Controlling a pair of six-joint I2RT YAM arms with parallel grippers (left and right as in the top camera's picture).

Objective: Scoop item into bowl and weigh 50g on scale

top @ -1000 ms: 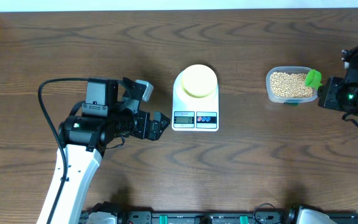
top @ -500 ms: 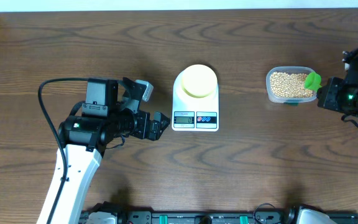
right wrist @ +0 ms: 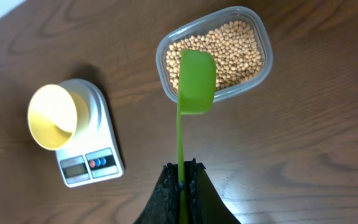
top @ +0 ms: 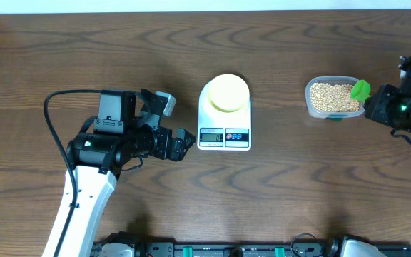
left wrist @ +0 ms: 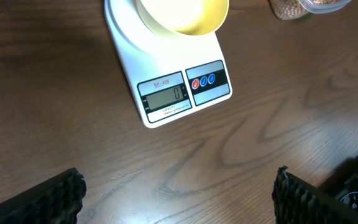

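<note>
My right gripper (right wrist: 182, 177) is clenched on the thin handle of a green scoop (right wrist: 196, 73), whose cup hangs over the rim of the clear tub (right wrist: 266, 59) at the tub's 3 o'clock edge in the overhead view. I cannot tell whether the cup touches the beans (right wrist: 235, 50) that fill the tub, or whether any lie in it. The tub sits at 3 o'clock from the scale (top: 224, 135), well apart from it. The pale yellow bowl (top: 227, 93) rests on the scale's platform toward 12 o'clock, above the display and the red and blue buttons, and looks bare inside; the display reads zero. My left gripper (left wrist: 179, 196) is released, jaws spread wide with nothing between them, over the wooden table (top: 298, 178) just beside the scale at 9 o'clock.
</note>
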